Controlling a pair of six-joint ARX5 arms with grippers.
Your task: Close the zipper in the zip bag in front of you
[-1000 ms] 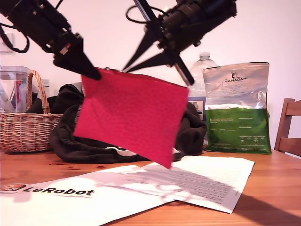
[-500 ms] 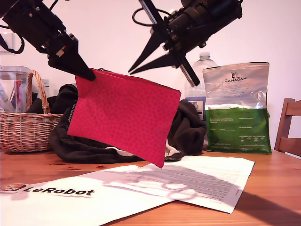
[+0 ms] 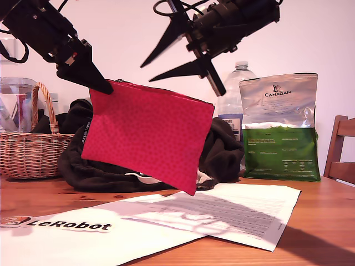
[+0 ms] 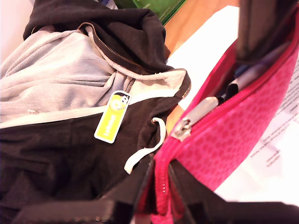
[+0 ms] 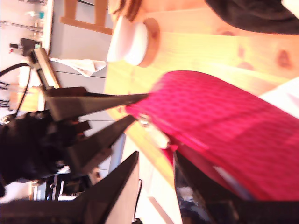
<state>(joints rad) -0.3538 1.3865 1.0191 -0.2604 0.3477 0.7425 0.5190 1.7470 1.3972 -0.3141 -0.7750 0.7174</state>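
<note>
Above the wooden table [image 3: 321, 221], the zip bag [image 3: 147, 136] hangs from my first gripper [image 3: 105, 86], clamped on its corner at the exterior view's left. The zipper [image 3: 161, 93] runs rightward along the top edge, its pull tab [image 4: 192, 120] just beside that clamp. My second gripper [image 3: 146, 73] hovers above, jaws apart.

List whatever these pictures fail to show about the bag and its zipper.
- Exterior view: the contents are hidden below the top edge of the zip bag, which my first gripper clamps.
- First wrist view: the far end of the zipper is hidden behind a dark shape.
- Second wrist view: blur hides the bag's contents below my second gripper.
</note>
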